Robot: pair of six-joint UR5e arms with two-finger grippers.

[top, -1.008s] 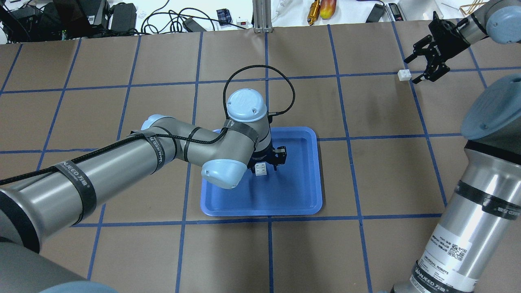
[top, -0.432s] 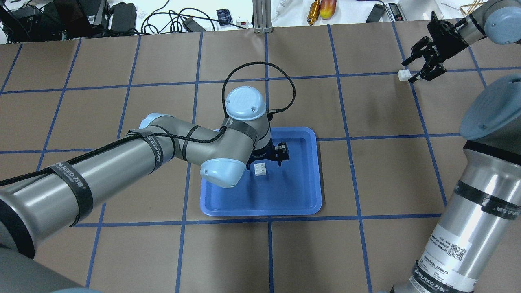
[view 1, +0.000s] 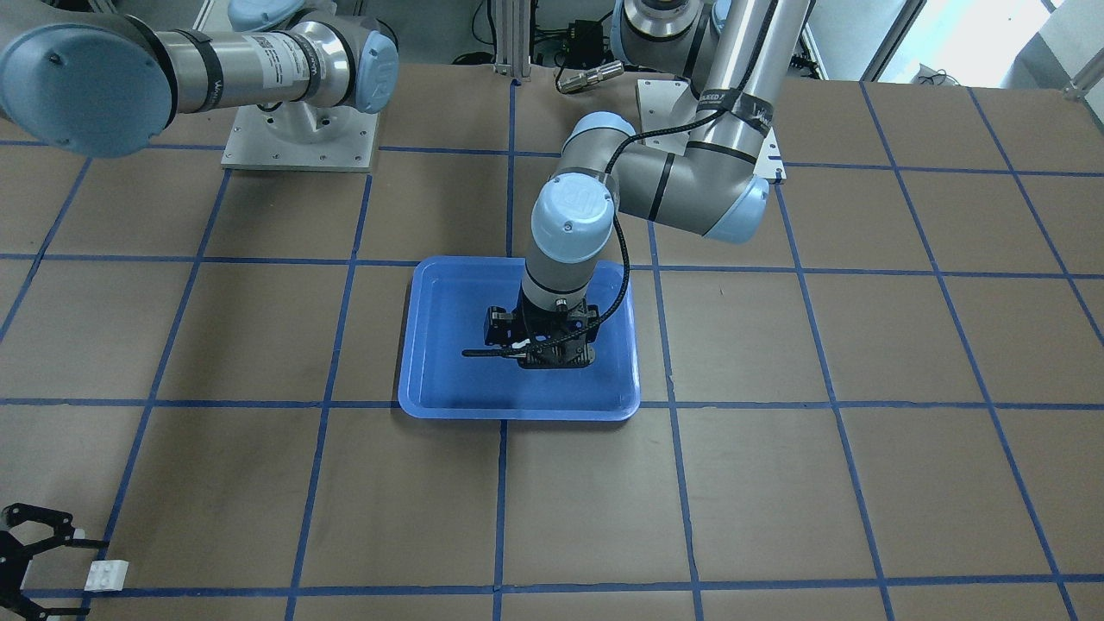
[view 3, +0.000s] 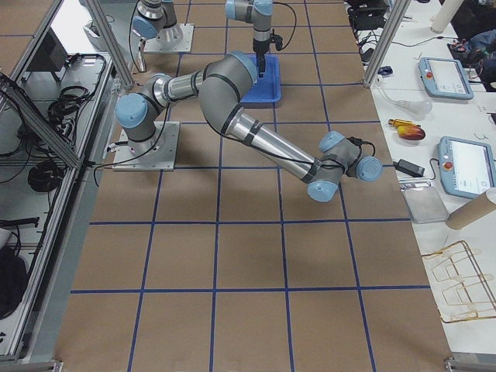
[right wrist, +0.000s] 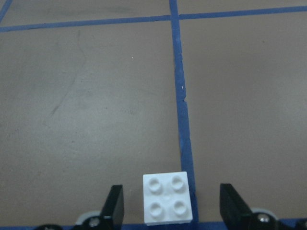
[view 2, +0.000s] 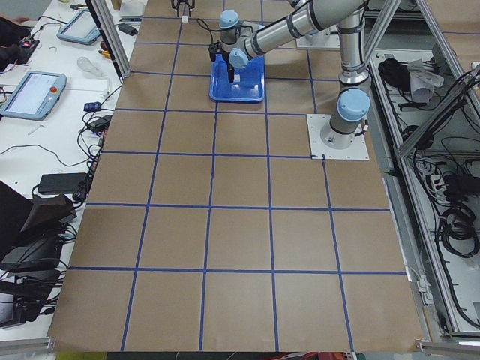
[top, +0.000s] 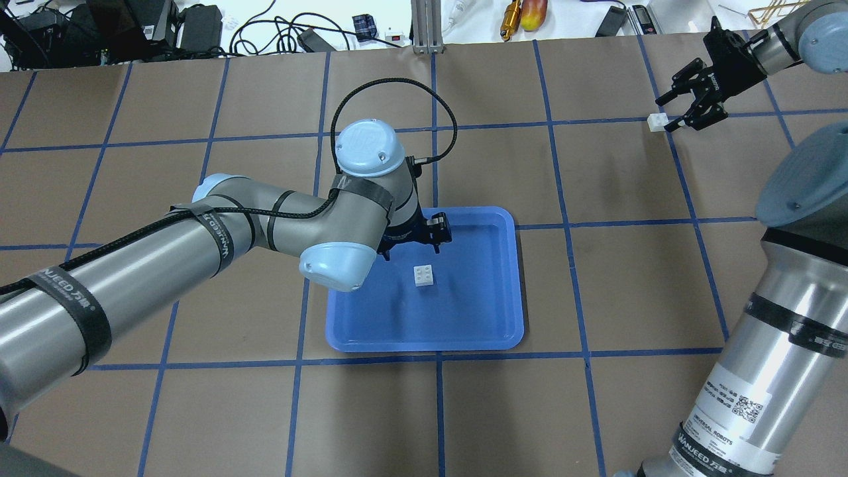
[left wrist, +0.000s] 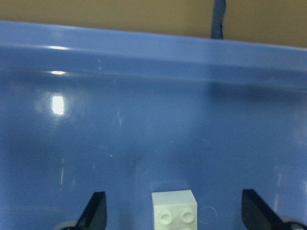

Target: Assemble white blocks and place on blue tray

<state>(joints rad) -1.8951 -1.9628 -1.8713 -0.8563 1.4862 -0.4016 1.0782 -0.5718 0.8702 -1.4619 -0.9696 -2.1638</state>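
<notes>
1. The left gripper [top: 411,244] is hanging open over the far-left part of the blue tray [top: 477,318]. Its two fingers [left wrist: 95,211] are spread wide and gripping nothing.
2. The first white block [top: 424,275] is lying studs-up on the tray floor, near the middle and just nearer than that gripper. In the left wrist view it is showing between the fingertips, with a clear gap on each side.
3. The left arm [top: 199,232] is reaching in from the near left, its wrist pointing straight down over the tray. A black cable [top: 397,99] is looping above the wrist.
4. The right gripper [top: 664,115] is also standing open, at the far right of the table [top: 596,278], and is clasping nothing.
5. The second white block [top: 656,121] is sitting studs-up on the table, right at that gripper's fingertips. In the right wrist view it is showing between the two fingers and touching neither, its right edge meeting a blue tape line [right wrist: 184,120].
6. The right arm [top: 768,358] is stretching from the near right out to that far corner.
7. The two blocks are lying well apart and unjoined, one in the tray and one on the bare table.
8. The tray is resting flat near the middle of the table, straddling a tape line that runs from near to far.
</notes>
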